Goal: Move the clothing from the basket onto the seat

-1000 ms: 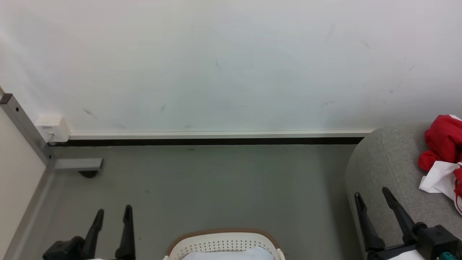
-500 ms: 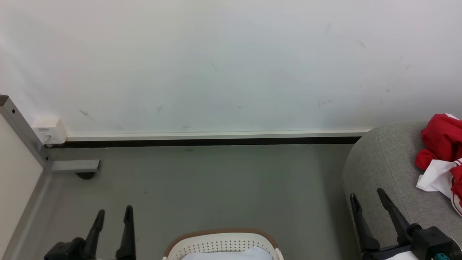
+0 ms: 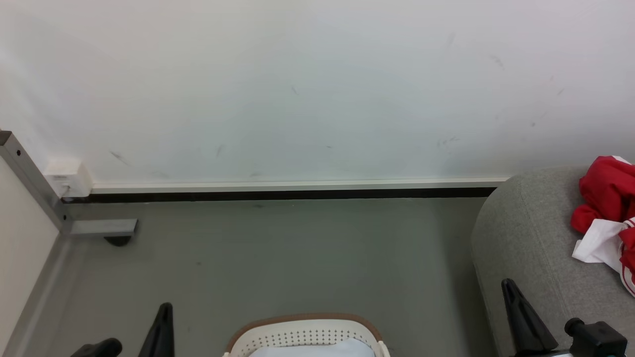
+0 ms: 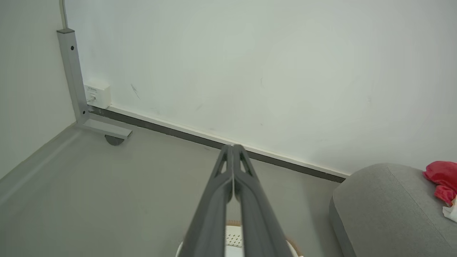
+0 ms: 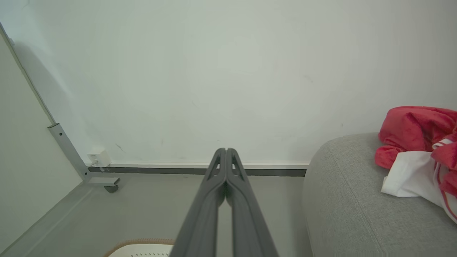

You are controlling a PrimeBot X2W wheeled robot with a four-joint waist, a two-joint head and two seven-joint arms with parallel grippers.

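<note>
The red clothing point(image 3: 606, 203) with its white parts lies on the grey seat point(image 3: 531, 238) at the right edge of the head view; it also shows as the clothing point(image 5: 417, 142) on the seat point(image 5: 342, 200) in the right wrist view, and as clothing point(image 4: 441, 176) on the seat point(image 4: 378, 207) in the left wrist view. The white basket point(image 3: 302, 334) with a brown rim stands at the bottom centre and holds a pale bluish cloth point(image 3: 312, 349). My left gripper point(image 3: 163, 312) is shut and empty left of the basket. My right gripper point(image 3: 511, 290) is shut and empty over the seat's near corner.
A white wall point(image 3: 297, 89) with a dark skirting strip point(image 3: 278, 194) runs across the back. A grey metal post and foot point(image 3: 99, 227) and a white socket box point(image 3: 67, 177) sit in the left corner. Grey floor point(image 3: 297, 258) lies between basket and wall.
Both grippers have gone from open to shut, with nothing in them, and sit slightly lower in the head view. The clothing stays on the seat.
</note>
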